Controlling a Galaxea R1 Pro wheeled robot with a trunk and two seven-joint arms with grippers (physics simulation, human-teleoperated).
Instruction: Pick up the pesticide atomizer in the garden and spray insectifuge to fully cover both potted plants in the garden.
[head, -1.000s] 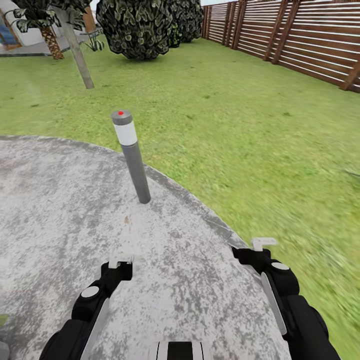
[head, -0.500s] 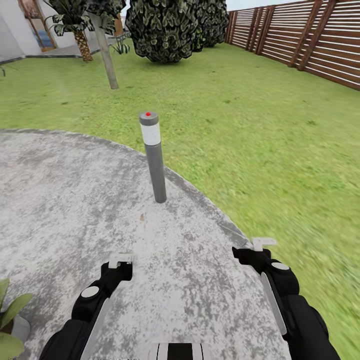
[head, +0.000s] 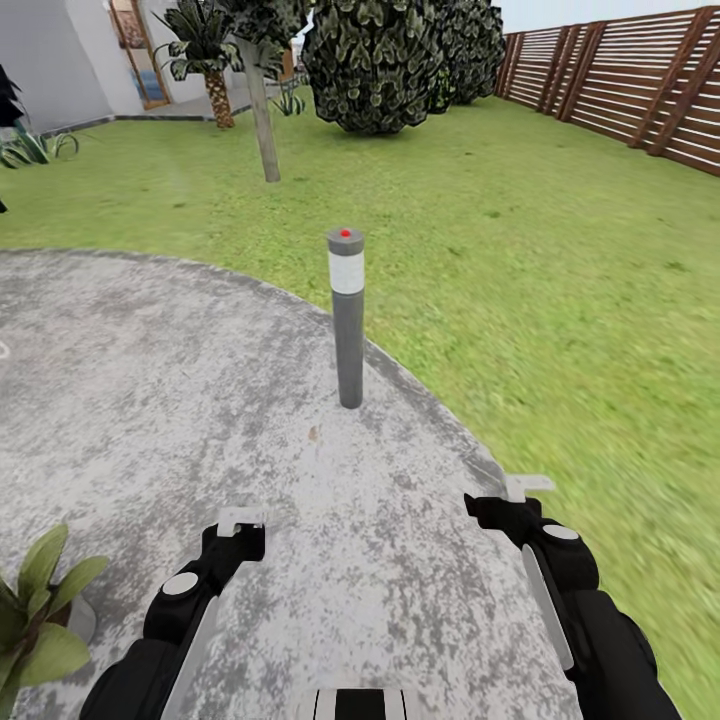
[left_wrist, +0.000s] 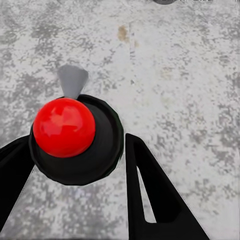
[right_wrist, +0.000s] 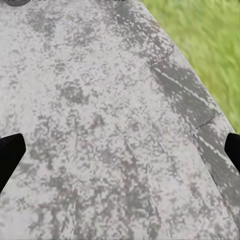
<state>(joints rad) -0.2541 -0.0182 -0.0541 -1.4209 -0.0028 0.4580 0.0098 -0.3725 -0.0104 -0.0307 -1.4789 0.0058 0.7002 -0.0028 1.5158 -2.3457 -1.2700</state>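
Observation:
One potted plant (head: 38, 612), a low rosette of pointed green leaves in a small grey pot, sits on the paved patio (head: 150, 380) at the head view's bottom left corner, left of my left arm. The pesticide atomizer is in view in the left wrist view, and I make out no whitish specks on the leaves. My left gripper (head: 243, 518) holds it over the paving. In the left wrist view its dark fingers (left_wrist: 150, 200) stand wide apart, with the atomizer's red knob, black round body and grey nozzle between them. My right gripper (head: 527, 487) is open near the patio's edge, its fingertips (right_wrist: 10, 155) far apart.
A grey bollard lamp (head: 347, 315) with a red dot stands near the patio's rim ahead. Lawn (head: 520, 260) stretches beyond, with a thin tree trunk (head: 262, 120), dark bushes (head: 375, 60), a palm (head: 212, 70) and a slatted brown fence (head: 640, 90) at the right.
The whole picture has shifted right, so the camera has turned left. The potted plant has come into view at the bottom left. Both arms hold the same pose.

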